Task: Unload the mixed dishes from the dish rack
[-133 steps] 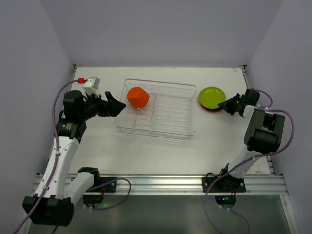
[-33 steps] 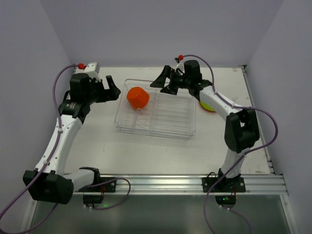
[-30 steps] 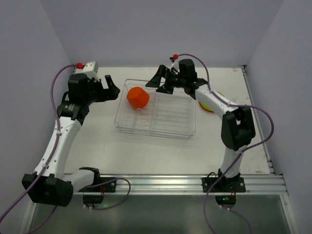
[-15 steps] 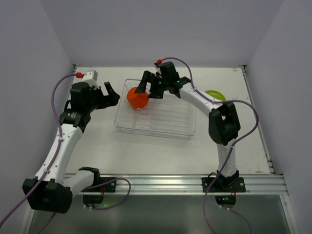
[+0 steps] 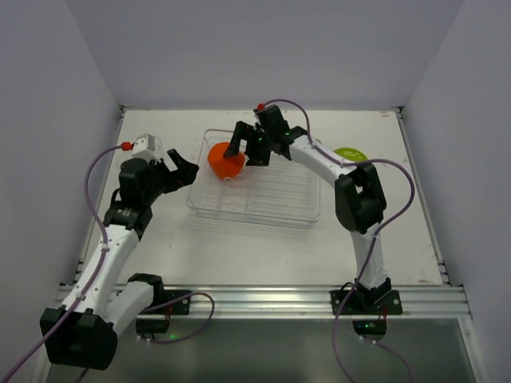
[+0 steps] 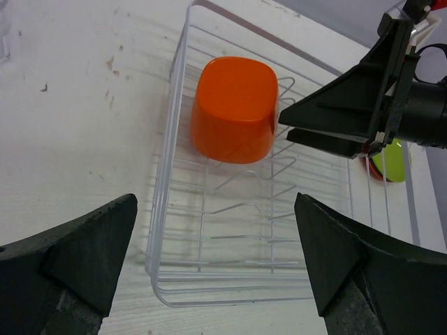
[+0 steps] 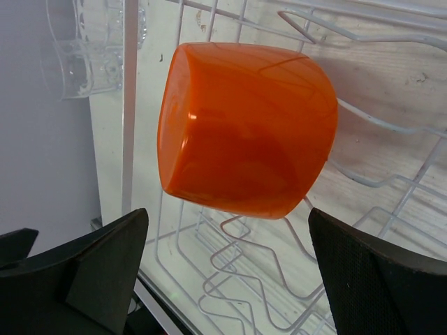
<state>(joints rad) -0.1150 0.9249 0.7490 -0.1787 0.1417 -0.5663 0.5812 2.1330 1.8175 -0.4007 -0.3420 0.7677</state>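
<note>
Orange cup [image 7: 244,125] sits base-up in far-left end of dish rack [image 5: 275,209]. Right gripper [image 5: 247,148]: fingers apart, not yet around cup; contact unclear. Left gripper [image 5: 184,165]: spread wide, just outside rack's left wall.

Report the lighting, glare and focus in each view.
Top external: even, soft light, no harsh shadows on the table. Left wrist: orange cup sharp, the near jaws dark and slightly soft. Right wrist: pale glare streaks on the cup, clear tumblers hazy at top left.
</note>
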